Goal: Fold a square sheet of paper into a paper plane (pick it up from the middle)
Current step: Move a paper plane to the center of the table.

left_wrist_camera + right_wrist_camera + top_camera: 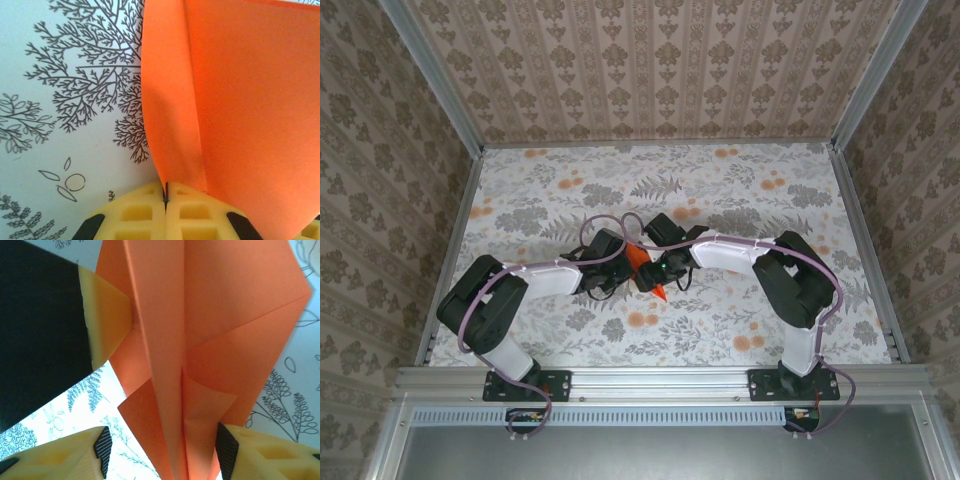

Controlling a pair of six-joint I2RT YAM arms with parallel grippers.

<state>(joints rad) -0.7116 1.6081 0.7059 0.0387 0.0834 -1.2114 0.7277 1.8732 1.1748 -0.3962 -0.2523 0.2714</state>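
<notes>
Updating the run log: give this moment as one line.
paper: folded, creased | left gripper: shut on paper | right gripper: open, straddling paper

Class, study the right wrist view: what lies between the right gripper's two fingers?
The folded orange paper lies between the fingers, its centre crease running lengthwise through the gap, as the right wrist view shows.

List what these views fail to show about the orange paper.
- Left wrist: beyond the left gripper, top and right edges crop the paper plane.
- Right wrist: past the right gripper, top and bottom edges crop its ends.
- Top external: tiny, mostly covered by both grippers; folds unreadable.
</notes>
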